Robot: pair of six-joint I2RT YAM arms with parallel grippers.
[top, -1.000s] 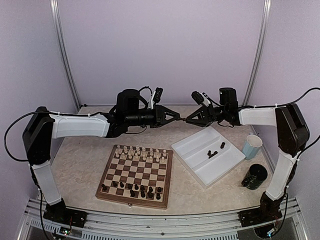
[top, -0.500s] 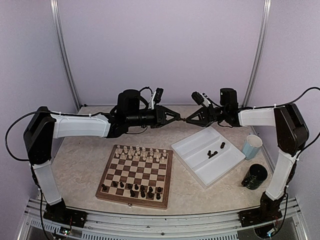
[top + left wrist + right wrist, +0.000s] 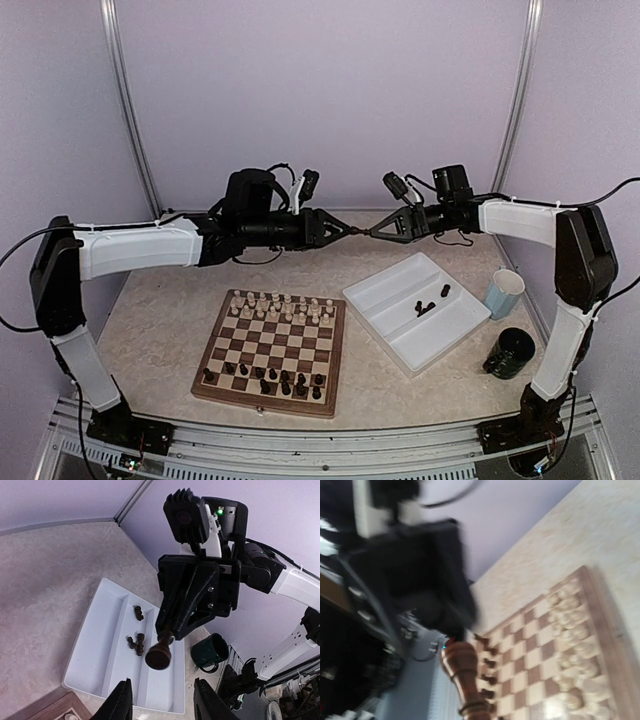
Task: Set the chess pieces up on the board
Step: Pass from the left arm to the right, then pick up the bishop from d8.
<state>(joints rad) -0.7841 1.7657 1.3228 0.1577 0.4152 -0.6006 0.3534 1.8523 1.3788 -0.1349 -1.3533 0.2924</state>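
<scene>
Nearest the arm bases, board [image 3: 268, 345] lies flat on the desk [image 3: 160, 320], left of centre; dark pieces [image 3: 265, 380] crowd its near rows, not all lined up, cream pieces [image 3: 280, 305] fill its far two rows

Right of the board, just beside it, white tray [image 3: 400, 335] sits at an angle, three long compartments; a few loose dark pieces [image 3: 430, 300] lie in it, on their sides, seen in the left wrist view too

Right of the tray, dark green mug [image 3: 510, 352] at the near corner, pale blue cup [image 3: 505, 290] just behind it, both upright

Further back, both arms reach inward, high above the far part of the desk, tips almost meeting mid-air between board and tray

right fingers [image 3: 175, 615] closed on one dark piece [image 3: 160, 656], gripped by its top, round base hanging free toward the left wrist camera

left fingers [image 3: 120, 702] stand parted, one each side below that piece, not touching it

Right wrist view blurred: brown piece up close, board beyond it
</scene>
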